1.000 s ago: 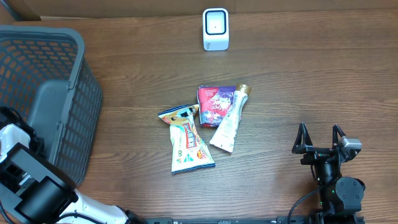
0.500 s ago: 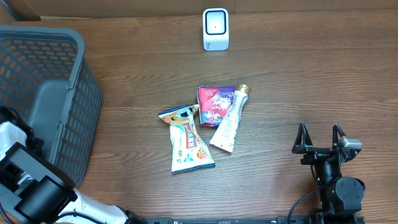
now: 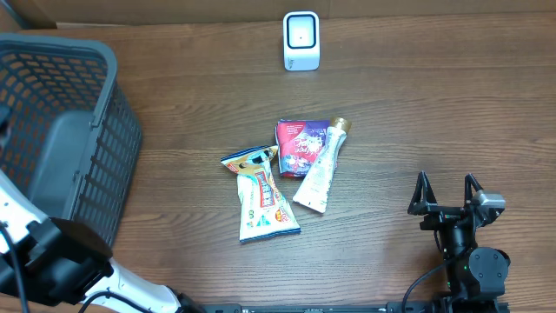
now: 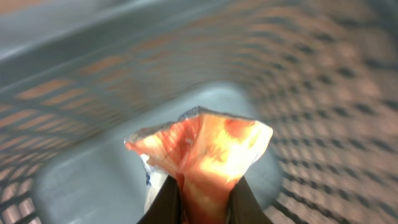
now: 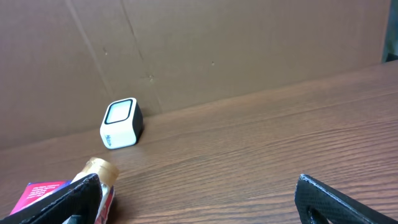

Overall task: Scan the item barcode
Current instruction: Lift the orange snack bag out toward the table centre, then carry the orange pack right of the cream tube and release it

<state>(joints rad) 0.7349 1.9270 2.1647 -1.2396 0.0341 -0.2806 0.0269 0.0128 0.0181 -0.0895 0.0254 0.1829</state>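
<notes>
- Across the brown wooden surface (image 3: 434, 104), only the left arm (image 3: 61, 269) has shifted since a second ago. Its links have swung at the front left corner beside the basket, and its jaws have gone from partly apart to clenched.
- On the robot's left stands the grey plastic mesh basket (image 3: 104, 78). The left wrist camera looks down into it, and the blurred mesh suggests motion.
- The left end effector (image 4: 205, 199) is clamped on one end of a crinkly orange-red foil packet (image 4: 205, 143), which hangs above the basket floor. I judge this to be the item to scan, though no barcode shows on the visible face.
- That packet's long axis runs straight out from the fingers, and its free end flares away from the wrist.
- The right end effector (image 3: 446, 187) rests near the front right corner, jaws spread wide and holding nothing.
- Three loose goods cluster mid-surface: a green-and-yellow snack bag (image 3: 263, 196), a cream tube with a gold cap (image 3: 323, 165) and a red-and-purple pouch (image 3: 298, 143). The tube lies along the pouch's edge.
- The small white box-shaped scanner (image 3: 301, 40) stands at the far edge near the middle, well apart from the basket. From the held packet it lies to the robot's right and farther off. The left arm already has the item, so the carry is probably its own: up over the basket wall, then across.
</notes>
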